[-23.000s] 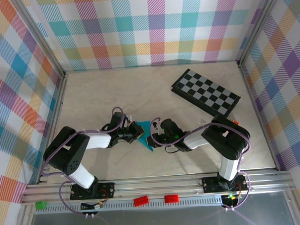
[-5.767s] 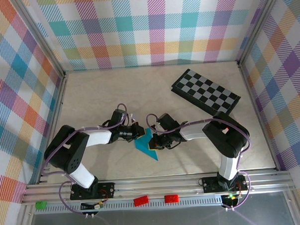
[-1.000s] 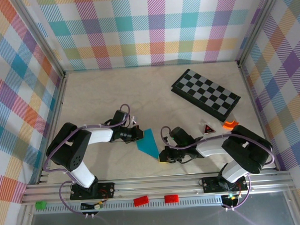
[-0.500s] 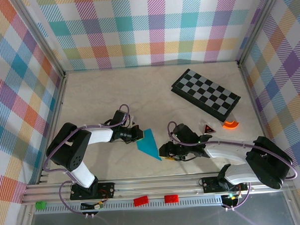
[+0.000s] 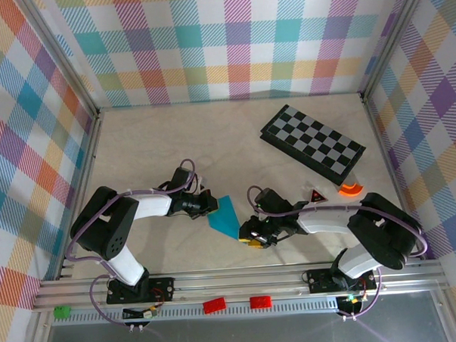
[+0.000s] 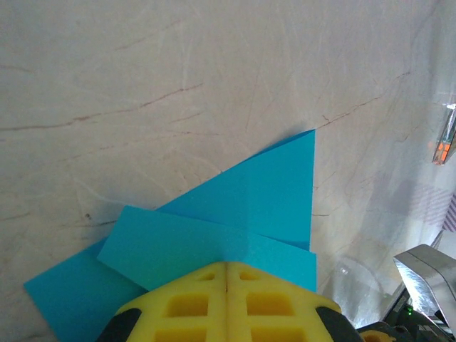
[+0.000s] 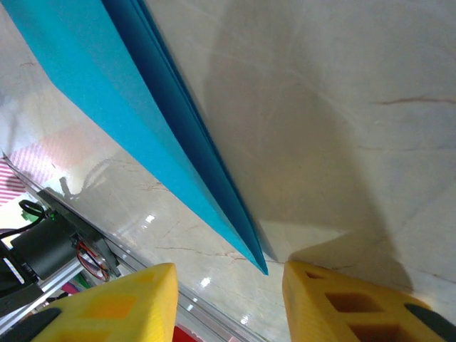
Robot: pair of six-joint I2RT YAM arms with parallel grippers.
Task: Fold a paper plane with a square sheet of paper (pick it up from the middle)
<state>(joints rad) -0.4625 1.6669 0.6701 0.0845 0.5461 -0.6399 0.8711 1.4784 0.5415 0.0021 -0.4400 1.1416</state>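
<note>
From the overhead camera I see the left jaws closed on one edge of a cyan-blue folded sheet of paper [image 5: 226,216], a narrow pointed shape on the pale marbled surface [image 5: 151,144]. The paper runs from the left jaws across to the right jaws, and its sharp tip ends right at them. Out past the right jaws, on the side away from the left jaws, sit a small black triangular piece with a red mark [image 5: 315,195] and a small orange curved piece [image 5: 351,188], near each other. Further back lies a black-and-grey checkered board [image 5: 312,139], well apart from both jaws.

On the left wrist camera my yellow pads [image 6: 185,306] are pressed together with no gap, and the paper's edge is caught at their tips. Just ahead of the jaws a folded flap lies crosswise. Beyond it a larger triangle of the same paper rises to a point ahead and to the right.

On the right wrist camera the two yellow pads [image 7: 107,306] stand apart and hold nothing. The paper's tip sits in the gap between them, and as far as I can see it touches neither pad. From there the paper stretches away from the jaws, with its stacked layers showing along one long edge.
</note>
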